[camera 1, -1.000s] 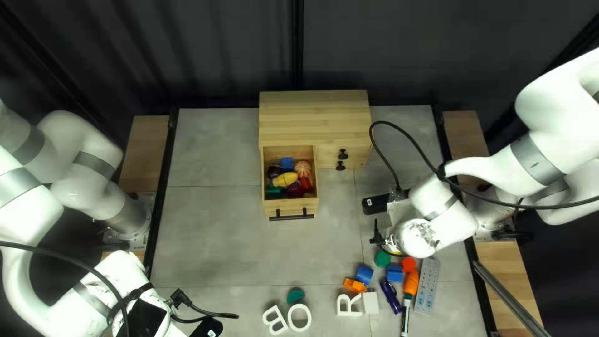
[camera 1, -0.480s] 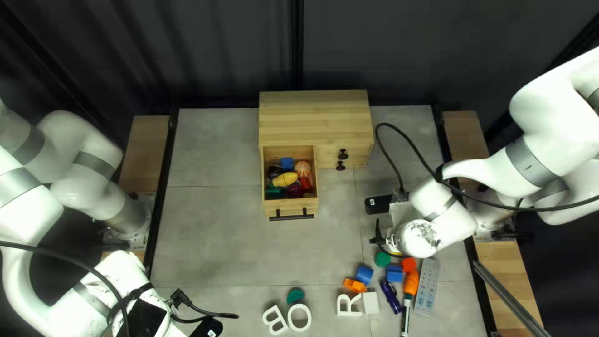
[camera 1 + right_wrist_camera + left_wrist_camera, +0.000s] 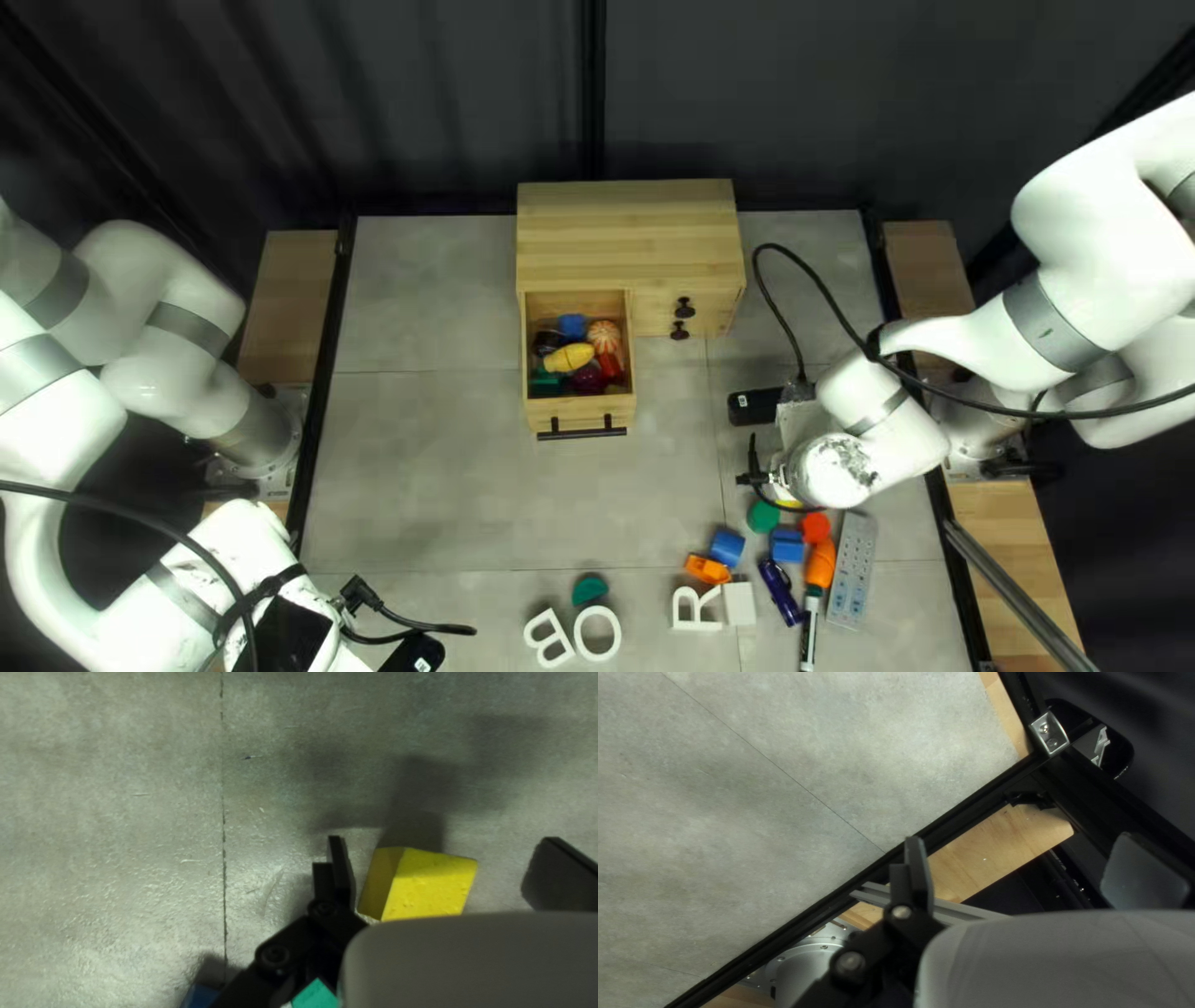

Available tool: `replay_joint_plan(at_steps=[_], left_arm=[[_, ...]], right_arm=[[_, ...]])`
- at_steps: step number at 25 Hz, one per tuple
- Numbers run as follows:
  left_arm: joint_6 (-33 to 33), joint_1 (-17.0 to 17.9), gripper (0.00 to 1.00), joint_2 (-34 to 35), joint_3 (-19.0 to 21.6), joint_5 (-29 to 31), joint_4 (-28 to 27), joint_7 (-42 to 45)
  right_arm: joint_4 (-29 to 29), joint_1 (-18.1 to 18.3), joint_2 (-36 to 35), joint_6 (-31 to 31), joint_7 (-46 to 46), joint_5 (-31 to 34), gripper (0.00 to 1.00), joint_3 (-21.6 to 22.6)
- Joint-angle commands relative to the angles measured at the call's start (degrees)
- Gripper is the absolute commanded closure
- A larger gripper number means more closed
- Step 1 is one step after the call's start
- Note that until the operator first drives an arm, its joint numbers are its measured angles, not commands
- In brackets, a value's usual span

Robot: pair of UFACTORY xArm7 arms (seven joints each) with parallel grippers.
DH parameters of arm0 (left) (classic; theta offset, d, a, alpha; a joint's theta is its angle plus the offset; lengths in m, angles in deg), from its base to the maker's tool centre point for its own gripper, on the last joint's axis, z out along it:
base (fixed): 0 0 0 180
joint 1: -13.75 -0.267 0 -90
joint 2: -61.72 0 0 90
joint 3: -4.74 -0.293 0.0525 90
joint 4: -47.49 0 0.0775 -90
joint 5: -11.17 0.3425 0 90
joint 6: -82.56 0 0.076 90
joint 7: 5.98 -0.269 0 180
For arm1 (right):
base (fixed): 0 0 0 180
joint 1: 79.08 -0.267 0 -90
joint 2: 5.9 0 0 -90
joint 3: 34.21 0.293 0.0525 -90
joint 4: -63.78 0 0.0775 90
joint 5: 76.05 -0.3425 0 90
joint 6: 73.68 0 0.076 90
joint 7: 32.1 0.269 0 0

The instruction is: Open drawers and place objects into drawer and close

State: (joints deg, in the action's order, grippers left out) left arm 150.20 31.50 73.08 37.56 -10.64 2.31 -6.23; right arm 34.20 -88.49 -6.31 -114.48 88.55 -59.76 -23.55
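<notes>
While a dark curtain backs the grey tabletop, both arms' jaws stand released.

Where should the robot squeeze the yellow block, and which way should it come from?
I'd come from above and squeeze the yellow block across its middle, on the two opposite sides that face the fingers. It's chunky with flat faces, so it should be easy to pinch. The right gripper is open, with one finger on each side of the block in its wrist view.
</notes>
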Motion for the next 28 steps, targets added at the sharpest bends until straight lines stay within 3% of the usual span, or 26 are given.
replay_joint_plan(at_steps=[1,7,20,25,28], left_arm=[[0.00,0.00,0.00,0.00,0.00,0.00,0.00,0.00],[0.00,0.00,0.00,0.00,0.00,0.00,0.00,0.00],[0.00,0.00,0.00,0.00,0.00,0.00,0.00,0.00],[0.00,0.00,0.00,0.00,0.00,0.00,0.00,0.00],[0.00,0.00,0.00,0.00,0.00,0.00,0.00,0.00]], right_arm=[[-0.02,0.06,0.61,-0.37,-0.56,-0.41,0.94,-0.06],[-0.23,0.13,3.47,-2.74,-2.25,-1.33,0.94,-0.26],[-3.74,2.07,19.10,-14.04,-14.83,0.92,0.96,-4.27],[-11.14,4.16,18.06,-14.83,-24.72,4.30,0.96,-7.63],[-20.59,5.28,11.75,-15.34,-33.75,5.10,0.96,-9.72]])
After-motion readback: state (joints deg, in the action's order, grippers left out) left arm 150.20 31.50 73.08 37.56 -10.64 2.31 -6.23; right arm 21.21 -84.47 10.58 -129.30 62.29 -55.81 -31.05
